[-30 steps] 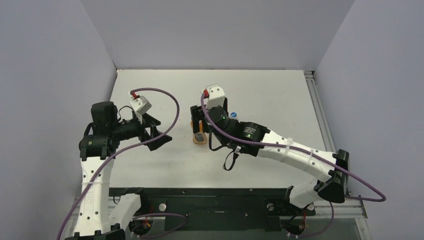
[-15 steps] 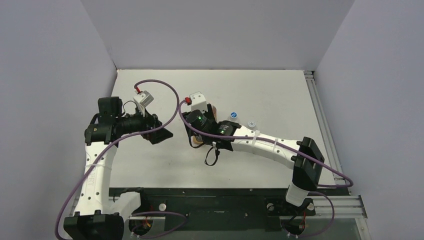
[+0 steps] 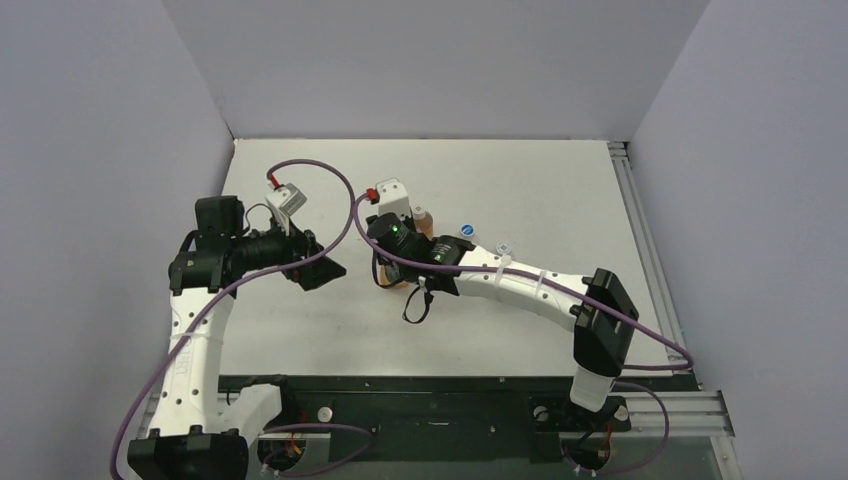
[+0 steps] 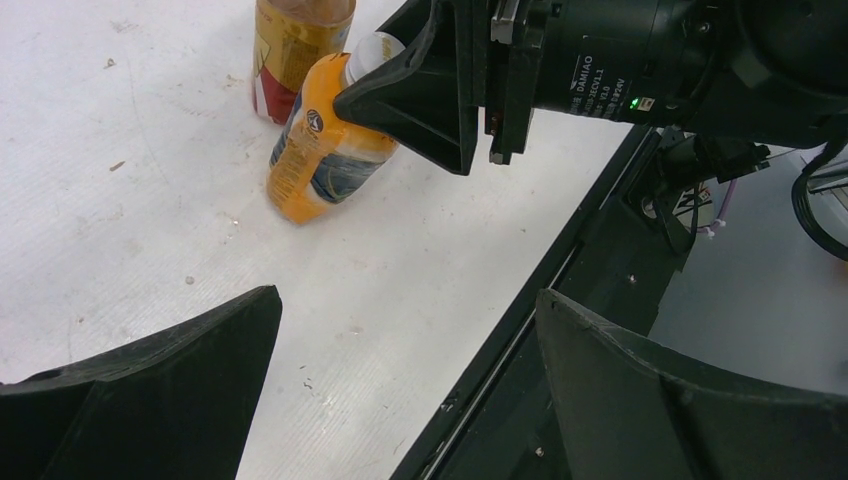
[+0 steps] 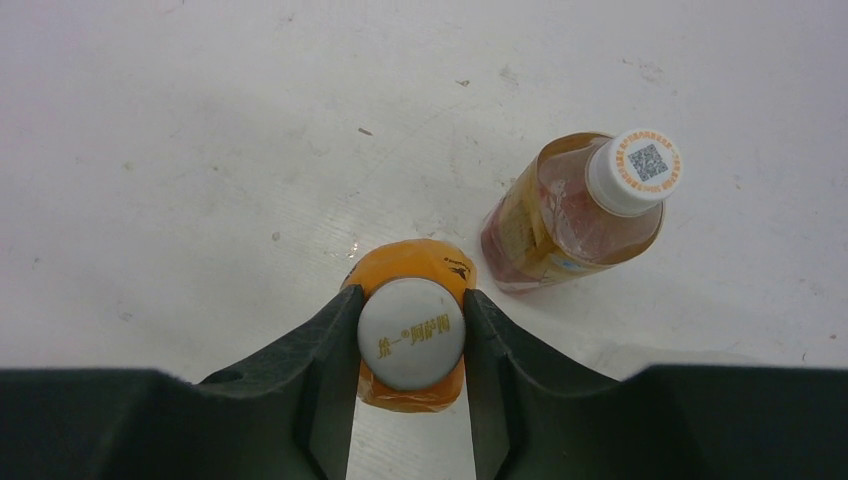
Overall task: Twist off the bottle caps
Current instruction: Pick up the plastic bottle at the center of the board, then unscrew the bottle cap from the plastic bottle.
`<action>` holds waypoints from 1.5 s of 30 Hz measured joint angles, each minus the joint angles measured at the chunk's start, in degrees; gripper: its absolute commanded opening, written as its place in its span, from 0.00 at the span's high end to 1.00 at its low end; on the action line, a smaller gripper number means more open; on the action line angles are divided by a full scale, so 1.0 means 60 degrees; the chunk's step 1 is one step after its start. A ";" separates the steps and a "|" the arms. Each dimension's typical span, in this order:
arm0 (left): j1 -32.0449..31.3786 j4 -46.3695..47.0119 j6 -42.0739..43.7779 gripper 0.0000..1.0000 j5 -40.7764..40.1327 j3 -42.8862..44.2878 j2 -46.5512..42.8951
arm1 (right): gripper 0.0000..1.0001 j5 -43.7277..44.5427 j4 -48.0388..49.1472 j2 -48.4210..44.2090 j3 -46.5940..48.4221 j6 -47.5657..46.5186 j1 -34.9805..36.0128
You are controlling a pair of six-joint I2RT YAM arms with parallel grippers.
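Observation:
An orange bottle [image 5: 405, 275] with a dark label [image 4: 335, 175] stands on the white table, leaning a little. My right gripper [image 5: 411, 335] is shut on its white cap [image 5: 411, 333], one finger [image 5: 330, 350] pressed to each side. Just behind it stands a reddish-brown bottle [image 5: 560, 225] with its white cap [image 5: 634, 170] on. From above, the right gripper [image 3: 393, 268] hides most of the orange bottle [image 3: 397, 283], and the reddish-brown bottle [image 3: 424, 219] shows beside the wrist. My left gripper [image 4: 410, 330] hangs open and empty to the left of the orange bottle [image 4: 320, 160].
A blue cap [image 3: 466, 230] and a small white round thing [image 3: 503, 247] sit right of the bottles, partly behind my right forearm. The table's black front rail [image 4: 560, 290] runs well clear of my left gripper [image 3: 325, 268]. Grey walls close the left, back and right sides.
My right gripper has come down over the orange bottle and shut on its white cap. The right arm swung left; the left arm shifted a little, then stayed still and open.

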 measured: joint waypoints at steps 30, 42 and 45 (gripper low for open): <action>-0.1016 0.1559 -0.0929 0.03 0.3078 -0.0619 -0.1953 | 0.85 -0.6954 0.0962 -0.4728 -0.1166 -0.1268 0.0415; -0.1195 0.4197 -0.3745 0.18 0.3927 -0.1807 -0.2936 | 0.88 -0.7176 0.1519 -0.4433 -0.1166 -0.1027 0.0510; -0.1235 0.4364 -0.3767 0.23 0.3887 -0.1810 -0.2976 | 0.90 -0.7176 0.1606 -0.4470 -0.1162 -0.0976 0.0554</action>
